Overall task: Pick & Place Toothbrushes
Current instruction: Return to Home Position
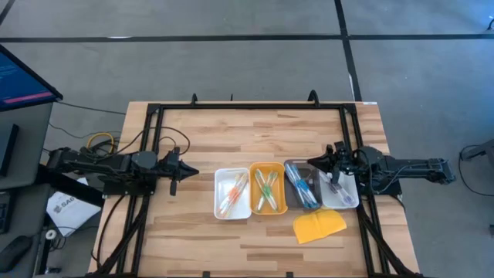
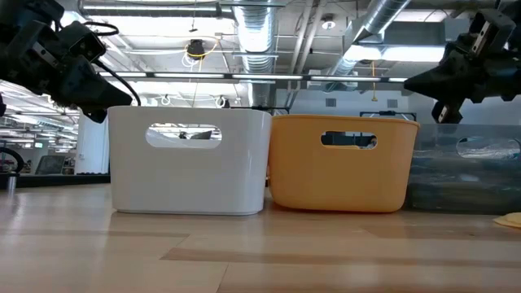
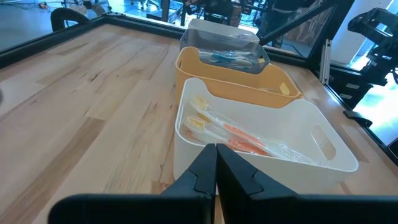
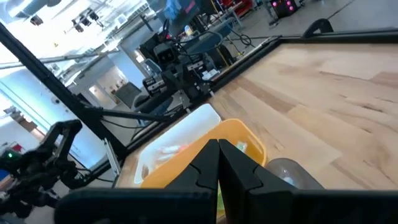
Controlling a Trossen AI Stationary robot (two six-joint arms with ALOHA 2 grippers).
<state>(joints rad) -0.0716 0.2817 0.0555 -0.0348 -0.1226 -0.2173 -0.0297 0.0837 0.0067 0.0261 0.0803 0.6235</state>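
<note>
On pale wooden bench (image 1: pixel 255 131), finding toothbrushes (image 1: pixel 232 193) lying sorted inside four trays (image 1: pixel 217 208) standing side by side. Holding left end effector (image 1: pixel 187 171) clenched and empty just beside the row; keeping right end effector (image 1: pixel 312 164) likewise clenched, empty, raised over the row's other end. Judging the brushes light, stiff and slippery, so probably pinching mid-handle, avoiding bristles.

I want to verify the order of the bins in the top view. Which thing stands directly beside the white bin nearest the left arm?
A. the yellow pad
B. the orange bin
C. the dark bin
B: in the high view the orange bin stands side by side with that white bin, between it and the dark bin.
</note>
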